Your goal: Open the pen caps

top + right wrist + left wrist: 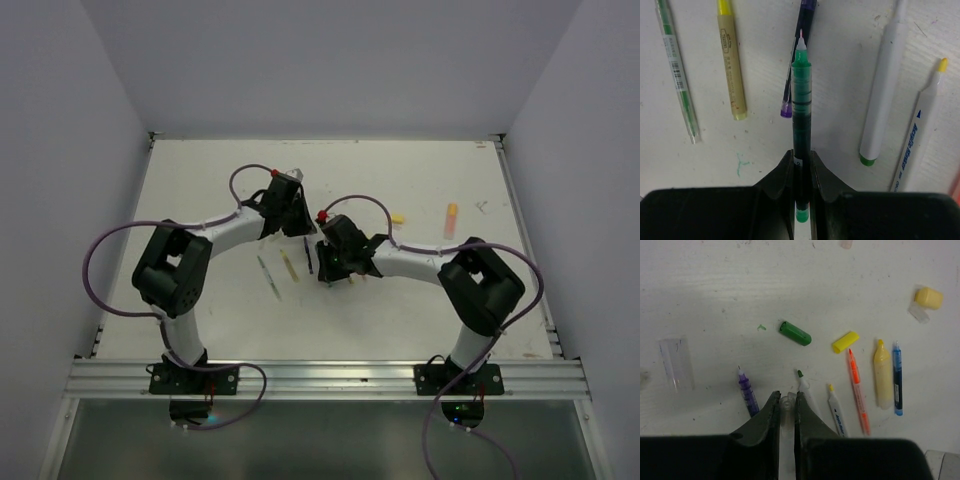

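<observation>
**Both grippers were full: a bared pen on the right, a likely cap on the left.**

Mid-table, the right gripper (801,159) was clamped near one end of a slim, glossy green plastic pen (801,85) with its needle tip uncovered. The left gripper (786,397) was pinched together on a small clear plastic piece (786,406), probably a cap. The smooth round barrel, held near one end only, could swivel or slide in the jaws. The bare tip could then streak the matte white table (840,75) or snag the thin purple pen (788,92) lying beneath it. The clear piece looked slick and tiny, so it could squirt out and be lost against the white. Beside the other pens, a stubby green cylindrical cap (795,333) could roll, while the flat-sided yellow cap (845,341) looked steadier.
</observation>
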{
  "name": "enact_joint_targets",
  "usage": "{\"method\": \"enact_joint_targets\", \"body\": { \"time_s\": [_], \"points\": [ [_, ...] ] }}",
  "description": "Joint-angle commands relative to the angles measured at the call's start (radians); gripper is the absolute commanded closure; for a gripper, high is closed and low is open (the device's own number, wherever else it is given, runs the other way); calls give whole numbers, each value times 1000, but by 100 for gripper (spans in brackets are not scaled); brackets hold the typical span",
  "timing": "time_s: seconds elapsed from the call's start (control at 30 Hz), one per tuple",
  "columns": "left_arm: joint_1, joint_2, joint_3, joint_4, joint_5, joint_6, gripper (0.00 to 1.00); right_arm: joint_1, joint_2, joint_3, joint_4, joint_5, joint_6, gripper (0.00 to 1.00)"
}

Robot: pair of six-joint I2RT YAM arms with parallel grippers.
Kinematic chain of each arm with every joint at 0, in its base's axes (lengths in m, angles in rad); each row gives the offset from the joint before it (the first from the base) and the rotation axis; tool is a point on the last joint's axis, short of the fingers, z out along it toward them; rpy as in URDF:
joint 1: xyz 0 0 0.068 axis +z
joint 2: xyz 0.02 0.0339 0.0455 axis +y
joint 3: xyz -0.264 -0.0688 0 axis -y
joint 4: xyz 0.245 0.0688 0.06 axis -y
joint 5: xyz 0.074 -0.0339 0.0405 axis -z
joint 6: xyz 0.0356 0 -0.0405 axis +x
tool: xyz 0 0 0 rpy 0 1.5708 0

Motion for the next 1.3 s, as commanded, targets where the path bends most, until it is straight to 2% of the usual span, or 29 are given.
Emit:
{"method": "enact_joint_targets", "body": {
  "time_s": [0.0,0.1,0.17,0.23,0.3,0.33,0.37,0.47,0.57,0.67,0.77,0.8,0.93,1.0,1.17,1.27],
  "points": [
    [2,37,75,-20,8,34,89,2,40,67,-15,64,42,100],
    [5,86,113,-47,12,40,86,3,83,99,-35,85,47,98],
    [5,105,121,-64,5,38,84,3,104,114,-47,88,47,93],
    [5,114,123,-66,1,38,77,3,115,128,-70,90,47,88],
    [7,120,124,-73,-5,38,72,3,121,133,-79,97,51,82],
    [7,124,126,-75,-7,38,71,2,120,131,-81,100,55,80],
    [7,128,127,-78,-11,38,71,3,116,127,-81,105,56,72],
    [8,128,129,-87,-13,34,67,3,103,130,-96,103,56,64],
    [10,109,132,-89,-21,27,61,3,67,140,-115,102,49,56],
    [14,66,141,-95,-28,21,59,3,17,169,-164,111,36,53],
    [22,7,159,-105,-38,23,52,0,-57,206,-228,186,10,46],
    [25,-30,162,-107,-44,26,51,-3,-75,216,-266,236,3,41],
    [27,-128,175,-112,-84,49,38,-91,-146,248,-348,319,-22,33],
    [28,-187,170,-116,-103,66,26,-148,-175,246,-380,333,-24,30],
    [28,-314,104,-109,-154,118,4,-391,-192,223,-408,352,2,21],
    [27,-401,51,-104,-186,159,0,-518,-174,223,-415,357,22,16]
  ]
}}
